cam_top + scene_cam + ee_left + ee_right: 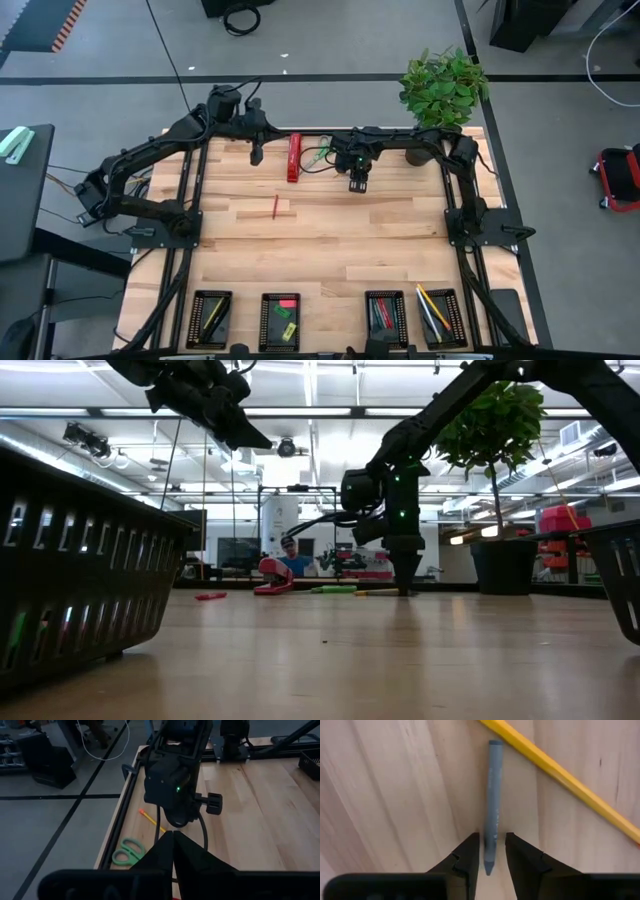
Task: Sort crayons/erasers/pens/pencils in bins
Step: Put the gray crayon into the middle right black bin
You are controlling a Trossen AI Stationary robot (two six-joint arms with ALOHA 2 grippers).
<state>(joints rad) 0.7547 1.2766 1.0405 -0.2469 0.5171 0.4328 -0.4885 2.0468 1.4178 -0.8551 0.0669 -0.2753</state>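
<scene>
A grey-blue crayon (491, 795) lies flat on the wooden table, its pointed end between the fingers of my right gripper (492, 852). The fingers point down, open, one on each side of the crayon with a thin gap at each. A yellow pencil (565, 775) lies slanted just beyond the crayon's blunt end. In the high view my right gripper (358, 183) is at the table's far middle. My left gripper (172, 840) is shut on nothing and hangs high over the far left (255, 150). A red crayon (276, 206) lies alone on the table.
A red bar-shaped tool (293, 157) and green scissors (318, 155) lie left of my right gripper. A potted plant (443, 90) stands at the far right corner. Several black bins (210, 318) (281, 320) (385, 318) (438, 315) line the near edge, with bare wood between.
</scene>
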